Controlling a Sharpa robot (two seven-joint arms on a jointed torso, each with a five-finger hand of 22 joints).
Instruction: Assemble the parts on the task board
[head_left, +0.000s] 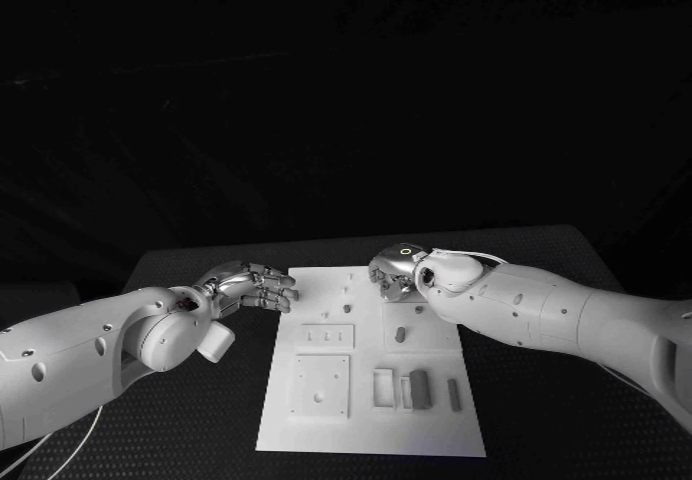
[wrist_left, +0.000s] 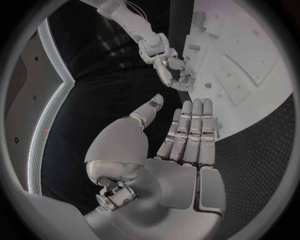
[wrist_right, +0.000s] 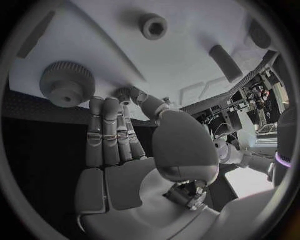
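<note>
White task board (head_left: 368, 425) on black table (head_left: 534, 420), knurled knob (wrist_right: 67, 83) beside right hand (wrist_right: 125, 150)

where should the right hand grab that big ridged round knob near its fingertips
Grip the knurled knob around its ridged outer rim, coming straight down from above. It appears to stand on the task board with its round face toward the right hand, so the ridged side wall gives opposing fingers purchase.

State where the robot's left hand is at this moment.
In the head view the left hand is at the task board's far left edge, fingers straight and holding nothing, across from the right hand.
</note>
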